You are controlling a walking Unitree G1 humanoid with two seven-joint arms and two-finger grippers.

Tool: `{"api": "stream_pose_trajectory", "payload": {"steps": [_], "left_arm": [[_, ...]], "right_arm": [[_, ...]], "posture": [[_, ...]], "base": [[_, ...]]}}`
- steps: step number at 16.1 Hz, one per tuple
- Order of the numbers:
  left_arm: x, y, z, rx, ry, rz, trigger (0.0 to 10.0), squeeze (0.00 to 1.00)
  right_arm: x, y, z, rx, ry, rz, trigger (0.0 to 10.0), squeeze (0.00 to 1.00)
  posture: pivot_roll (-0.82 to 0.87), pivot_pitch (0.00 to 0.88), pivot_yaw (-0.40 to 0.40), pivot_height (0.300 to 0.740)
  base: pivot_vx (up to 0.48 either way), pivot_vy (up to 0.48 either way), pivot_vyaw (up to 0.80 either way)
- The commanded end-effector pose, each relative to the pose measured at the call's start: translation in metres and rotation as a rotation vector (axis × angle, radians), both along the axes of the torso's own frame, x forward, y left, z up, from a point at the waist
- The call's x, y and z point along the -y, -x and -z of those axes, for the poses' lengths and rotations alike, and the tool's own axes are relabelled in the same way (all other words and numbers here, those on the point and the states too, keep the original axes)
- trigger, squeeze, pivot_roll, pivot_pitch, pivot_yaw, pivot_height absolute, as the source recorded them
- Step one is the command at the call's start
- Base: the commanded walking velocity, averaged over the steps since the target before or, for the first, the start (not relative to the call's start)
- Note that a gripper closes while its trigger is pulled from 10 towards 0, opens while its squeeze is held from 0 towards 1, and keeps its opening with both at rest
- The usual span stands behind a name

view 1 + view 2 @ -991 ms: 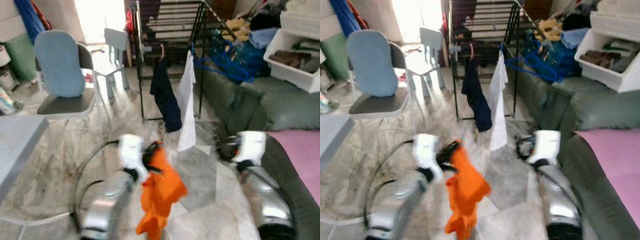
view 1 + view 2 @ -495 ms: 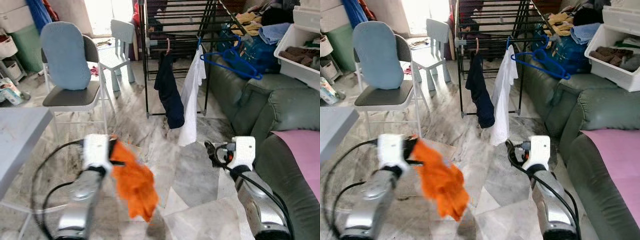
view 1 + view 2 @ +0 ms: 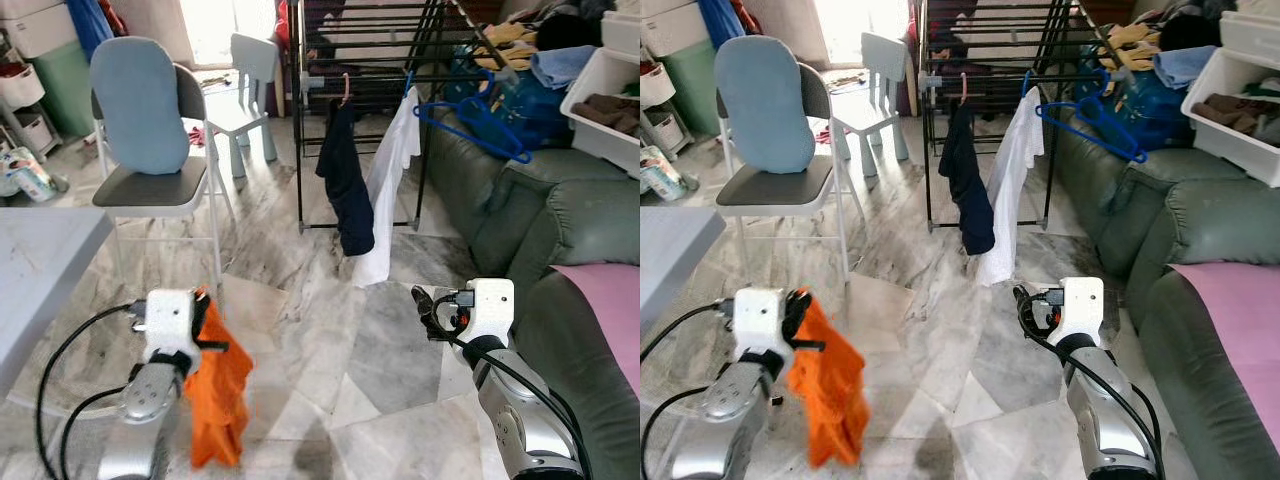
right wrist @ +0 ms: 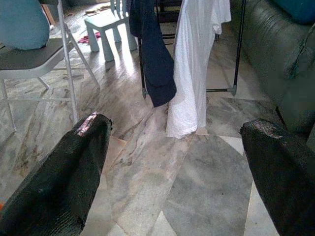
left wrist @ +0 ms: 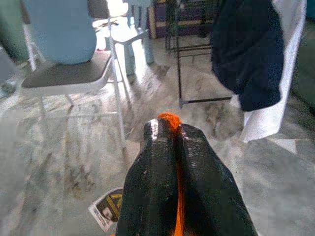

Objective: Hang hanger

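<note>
Hanging from the left gripper (image 5: 170, 129) is an orange garment (image 3: 217, 395), its cloth drooping below the silver left arm at the near left of the scene. In the left wrist view the two black fingers (image 5: 152, 172) are pressed together with a strip of the orange cloth pinched between them. No hanger can be made out inside the garment, so whether one is held with it cannot be told.

The right gripper (image 4: 177, 162) is at the near right, held up in front of the green sofa (image 3: 545, 225); its fingers (image 4: 64, 172) stand wide apart with nothing between them, and the marble floor (image 3: 330, 300) shows through the gap.

Farther off, in the middle of the scene, stands a black drying rack (image 3: 370, 60). On its near rail hang a dark navy garment (image 3: 345, 185) and, just to its right, a white garment (image 3: 385, 195) that reaches almost to the floor. A blue hanger (image 3: 480, 115) rests to the right of the rack, above the sofa's far end.

At the far left is a folding chair (image 3: 155, 185) with a light blue cushion (image 3: 140, 105) against its back, and beyond it a small pale child's chair (image 3: 245, 95). A grey table (image 3: 40, 265) edge is at the near left. A white bin of clothes (image 3: 605, 115) is on the sofa at the far right
</note>
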State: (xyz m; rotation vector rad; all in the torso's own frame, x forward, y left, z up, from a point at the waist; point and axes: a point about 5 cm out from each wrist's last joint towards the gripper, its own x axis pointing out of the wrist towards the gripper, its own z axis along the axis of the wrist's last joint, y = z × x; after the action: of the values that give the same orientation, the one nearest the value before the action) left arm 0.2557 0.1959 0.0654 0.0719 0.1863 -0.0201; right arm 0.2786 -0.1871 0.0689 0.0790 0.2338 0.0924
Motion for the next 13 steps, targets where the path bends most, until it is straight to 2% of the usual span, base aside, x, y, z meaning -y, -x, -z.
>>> {"api": "stream_pose_trajectory", "payload": {"steps": [1, 8, 13], "left_arm": [[-0.006, -0.001, -0.004, 0.025, -0.007, -0.010, 10.0, 0.00], [-0.013, -0.012, -0.004, 0.030, -0.035, 0.009, 10.0, 0.00], [-0.010, -0.019, -0.004, 0.034, -0.038, 0.030, 10.0, 0.00]], "right_arm": [[0.001, -0.002, -0.002, 0.002, -0.013, 0.012, 10.0, 0.00], [0.004, 0.003, -0.004, 0.000, -0.039, 0.012, 10.0, 0.00], [0.003, 0.011, 0.000, -0.023, -0.052, 0.011, 10.0, 0.00]], "posture": [[-0.10, 0.000, 0.004, 0.740], [-0.11, 0.000, 0.020, 0.740], [-0.12, 0.000, 0.030, 0.740]], "base": [[0.000, 0.000, 0.00], [0.000, 0.000, 0.00], [0.000, 0.000, 0.00]]}}
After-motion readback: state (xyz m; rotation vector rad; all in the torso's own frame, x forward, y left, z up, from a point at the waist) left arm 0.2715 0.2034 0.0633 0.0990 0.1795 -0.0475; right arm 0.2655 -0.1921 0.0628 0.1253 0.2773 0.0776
